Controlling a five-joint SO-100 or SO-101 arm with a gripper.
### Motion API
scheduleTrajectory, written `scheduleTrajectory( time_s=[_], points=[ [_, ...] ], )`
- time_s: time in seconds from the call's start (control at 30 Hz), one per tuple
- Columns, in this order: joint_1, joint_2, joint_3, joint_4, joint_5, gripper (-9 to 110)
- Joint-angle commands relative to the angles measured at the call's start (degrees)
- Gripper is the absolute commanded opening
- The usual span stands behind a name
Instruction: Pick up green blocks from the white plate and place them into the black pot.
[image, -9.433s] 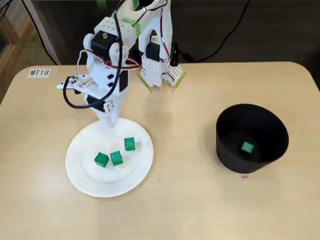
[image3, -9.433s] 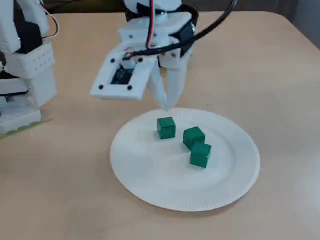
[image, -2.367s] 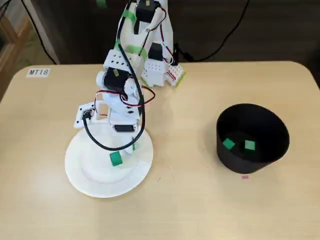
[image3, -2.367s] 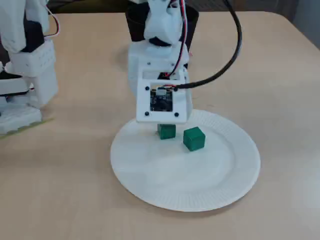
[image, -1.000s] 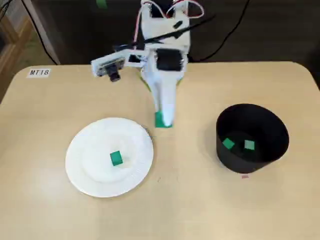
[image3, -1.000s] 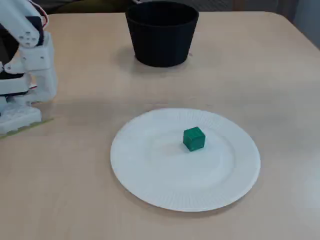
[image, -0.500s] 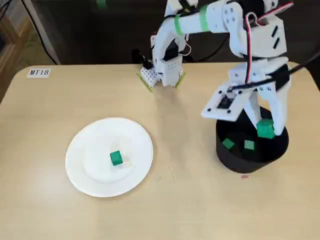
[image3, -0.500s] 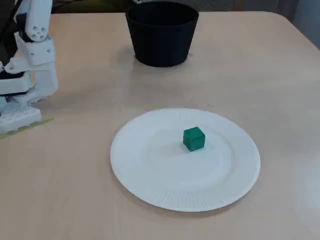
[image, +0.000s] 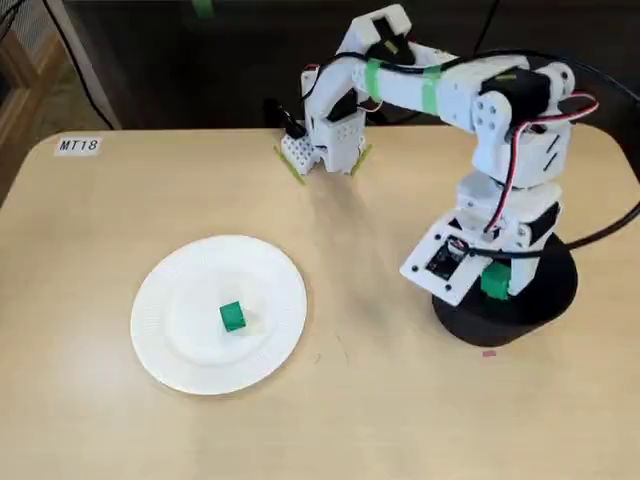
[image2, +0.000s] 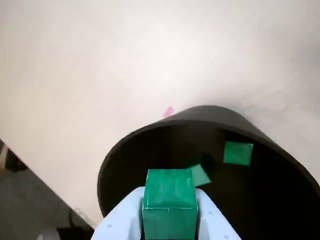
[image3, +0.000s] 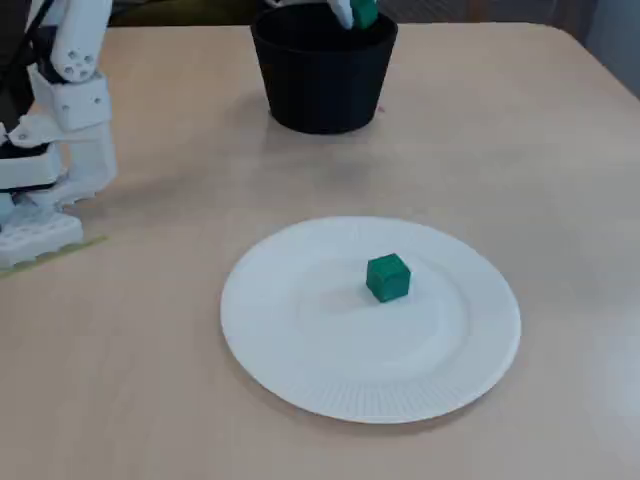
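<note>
My gripper (image: 497, 283) hangs over the black pot (image: 555, 300), shut on a green block (image: 494, 280). The wrist view shows that held block (image2: 170, 197) squeezed between the white fingers (image2: 210, 220) just above the pot's rim (image2: 150, 132), with two more green blocks (image2: 238, 153) lying on the pot's floor. In a fixed view the gripper's tip and the held block (image3: 363, 13) peek above the pot (image3: 322, 70) at the top edge. One green block (image: 232, 316) lies alone on the white plate (image: 190, 350), also visible on the plate (image3: 330, 370) as a block (image3: 388, 276).
The arm's white base (image: 325, 140) stands at the table's back edge, and appears at the left as the base (image3: 50, 150) in a fixed view. A small "MT18" label (image: 78, 145) sits at the back left. A pink mark (image: 489, 352) lies by the pot.
The arm swung from near the plate over to the pot with the green block, and within the last second it has lowered toward the pot's mouth. One block remains on the plate.
</note>
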Motion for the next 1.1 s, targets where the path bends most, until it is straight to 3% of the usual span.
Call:
scheduleTrajectory(
  time_s=[0.0,0.43,0.47,0.6,0.67,0.77,0.87,1.07],
  points=[
    [-1.1,1.8,0.4,0.4,0.5,-2],
    [-5.5,2.4,4.3,0.4,3.7,-2],
    [-5.5,2.4,4.4,0.4,3.9,1],
    [-6.2,3.7,5.0,0.4,1.7,35],
    [-6.2,4.2,5.0,0.4,1.6,41],
    [-5.0,4.9,5.3,0.4,2.1,33],
    [-0.5,7.6,8.3,0.4,3.3,-2],
    [17.5,21.1,24.3,0.4,-4.0,-2]
  ],
)
